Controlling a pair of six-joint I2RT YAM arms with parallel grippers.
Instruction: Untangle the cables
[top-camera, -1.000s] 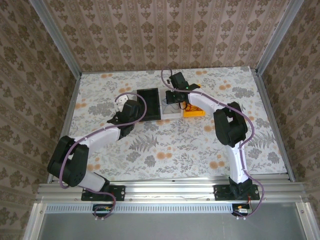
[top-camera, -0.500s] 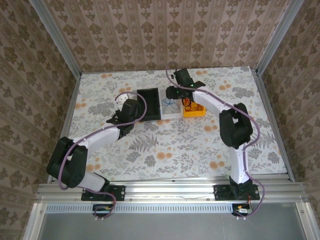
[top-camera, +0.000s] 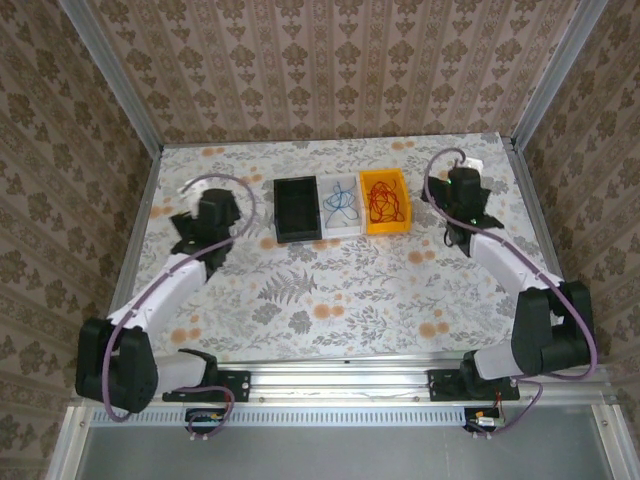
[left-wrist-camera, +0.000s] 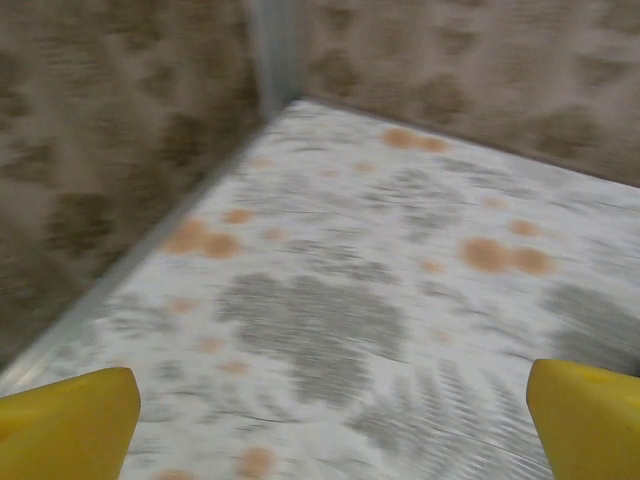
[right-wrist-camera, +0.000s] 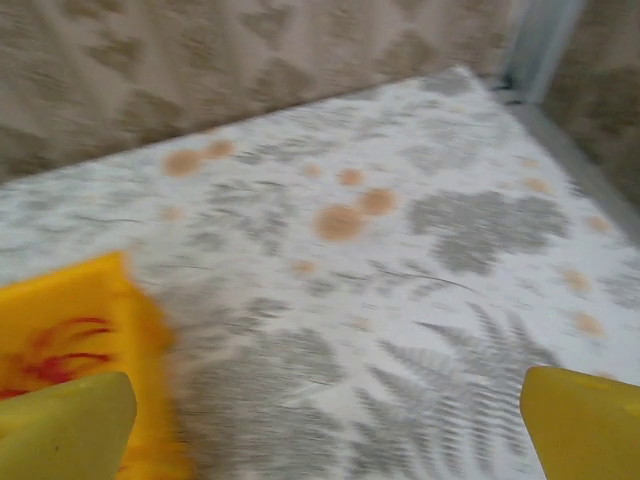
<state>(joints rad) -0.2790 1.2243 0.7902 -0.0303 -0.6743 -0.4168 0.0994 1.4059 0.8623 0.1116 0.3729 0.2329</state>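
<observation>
Three bins stand in a row at the far middle of the table (top-camera: 330, 285). The black bin (top-camera: 297, 209) is on the left, and its dark inside cannot be made out. The white bin (top-camera: 341, 222) in the middle holds a loose blue cable (top-camera: 341, 203), and the yellow bin (top-camera: 384, 226) on the right holds a bunched red cable (top-camera: 385, 200). The left gripper (left-wrist-camera: 325, 415) hangs over the far left of the table with its fingers spread wide. The right gripper (right-wrist-camera: 320, 425), also spread wide, hangs just right of the yellow bin.
</observation>
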